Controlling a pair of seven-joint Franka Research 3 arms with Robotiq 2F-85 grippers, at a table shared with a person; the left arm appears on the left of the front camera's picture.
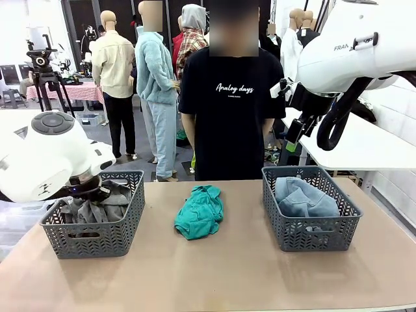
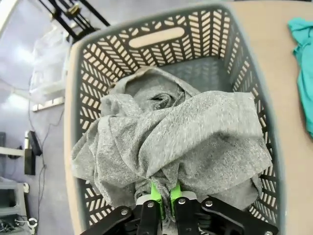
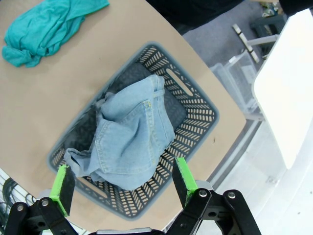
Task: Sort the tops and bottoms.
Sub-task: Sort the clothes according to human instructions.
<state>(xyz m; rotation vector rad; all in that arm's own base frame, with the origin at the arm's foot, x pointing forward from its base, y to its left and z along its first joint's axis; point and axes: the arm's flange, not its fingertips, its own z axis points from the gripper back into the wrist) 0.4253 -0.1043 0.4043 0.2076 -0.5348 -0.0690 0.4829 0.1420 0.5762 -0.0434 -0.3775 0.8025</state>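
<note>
Tan table (image 1: 227, 276): left gripper (image 2: 165, 192) pinched shut on grey top (image 2: 186, 132) in left basket (image 1: 91, 239); teal top (image 1: 199, 211) lies mid-table; denim bottoms (image 1: 304, 198) in right basket (image 1: 315, 235); right gripper (image 3: 122, 180) above them, jaws wide, empty.

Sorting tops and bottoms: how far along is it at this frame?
Done: the denim bottoms lie in the right basket, with the open right hand above them. In hand: the left hand is shut on the grey top inside the left basket. Left: the teal top lies on the table between the baskets.
</note>
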